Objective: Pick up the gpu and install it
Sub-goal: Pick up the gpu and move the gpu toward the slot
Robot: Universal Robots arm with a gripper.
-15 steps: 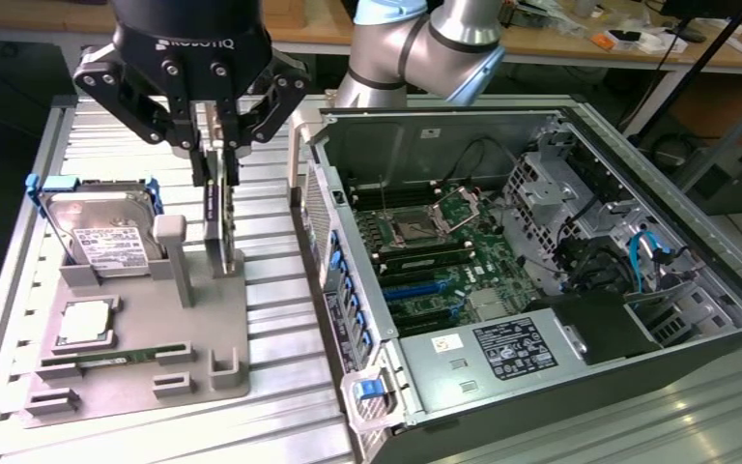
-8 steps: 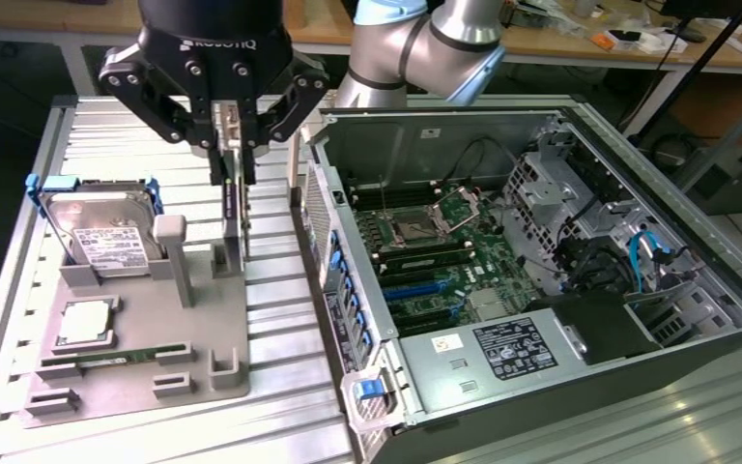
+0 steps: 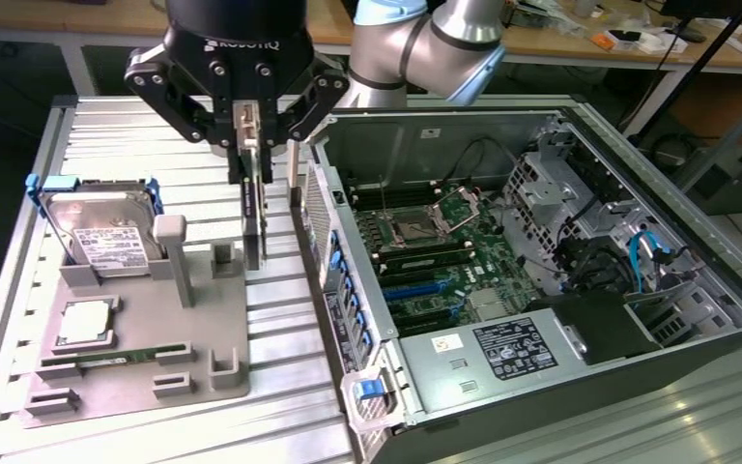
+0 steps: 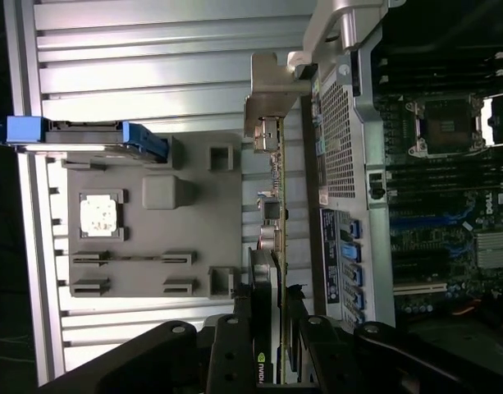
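Note:
My gripper (image 3: pixel 254 155) is shut on the gpu (image 3: pixel 256 217), which hangs edge-on with its thin dark edge pointing down. The card sits just above the right edge of the grey holder tray (image 3: pixel 204 319), close beside the wall of the open computer case (image 3: pixel 345 280). In the wrist view the gpu (image 4: pixel 277 222) runs away from my gripper (image 4: pixel 272 328) as a narrow green strip with a black fan side. Its silver end bracket (image 4: pixel 267 103) is at the far end. The motherboard (image 3: pixel 429 256) lies open inside the case.
On the grey tray stand a silver hard drive (image 3: pixel 103 232) in a blue frame, a square processor chip (image 3: pixel 84 322) and a narrow RAM stick (image 3: pixel 113 356). The tray rests on a ribbed metal table (image 3: pixel 127 135). A workbench with clutter runs along the back.

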